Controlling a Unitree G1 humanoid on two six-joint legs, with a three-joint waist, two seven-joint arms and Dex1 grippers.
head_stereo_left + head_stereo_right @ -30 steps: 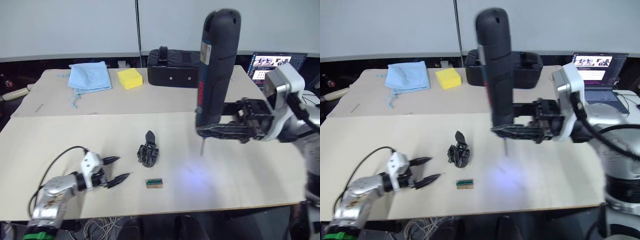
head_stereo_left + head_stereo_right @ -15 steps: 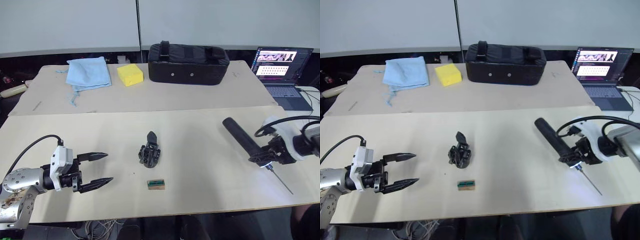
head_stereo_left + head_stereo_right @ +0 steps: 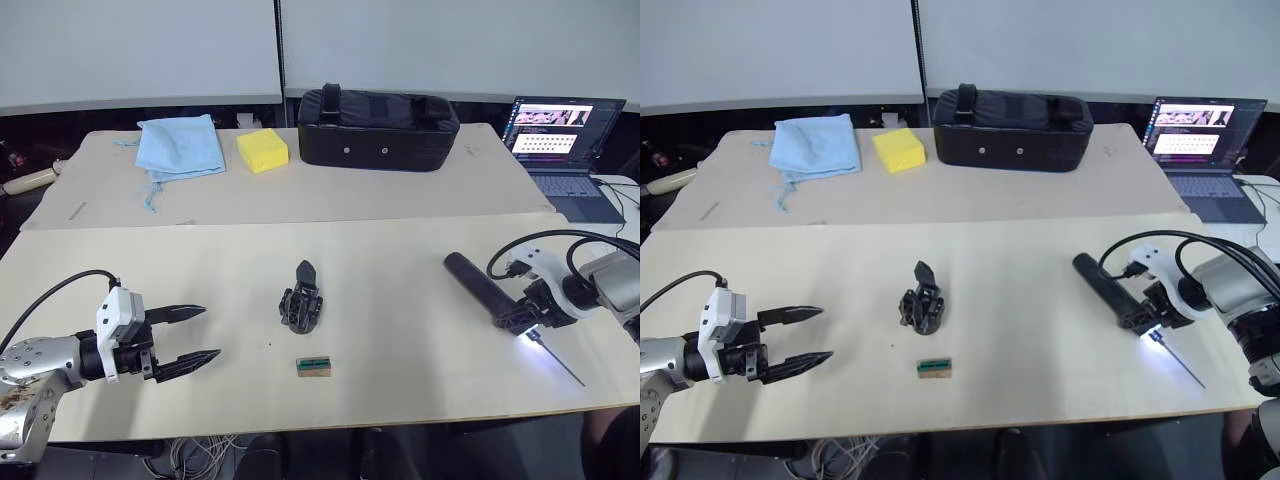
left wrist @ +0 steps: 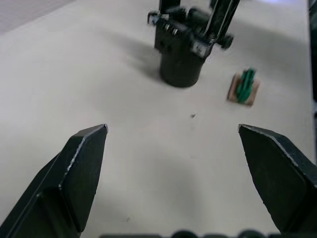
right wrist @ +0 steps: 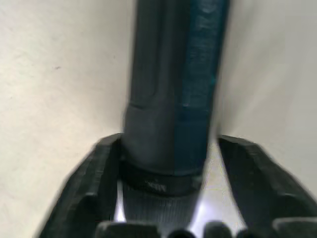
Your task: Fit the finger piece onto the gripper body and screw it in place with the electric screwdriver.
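- Black on pale wood was what I had in front of me: the gripper body (image 3: 300,308) sat near the middle of the front table (image 3: 400,370), with the finger piece (image 3: 305,272) standing up from its far side, tip pointing up and away from me.
- I could not tell whether that piece was seated or only leaning on the body.
- My left gripper (image 3: 195,335) hung low over the table's left part, well apart from the body, fingers spread wide and nothing between them.
- From the left wrist view I looked straight past both fingertips (image 4: 89,144) at the body (image 4: 185,44), with the small brown-and-green box (image 4: 243,88) just beside it.
- My right gripper (image 3: 525,318) was down at the table's right side, opening around the electric screwdriver (image 3: 482,285) near its bit end.
- That tool lay low and slanted, rounded end toward the table's middle, thin bit (image 3: 558,362) toward the front edge, white light glowing at the tip.
- On the far table sat a blue cloth (image 3: 178,148), a yellow sponge (image 3: 262,150) and a black bag (image 3: 378,117), with an open laptop (image 3: 560,135) on a separate white table to the right.
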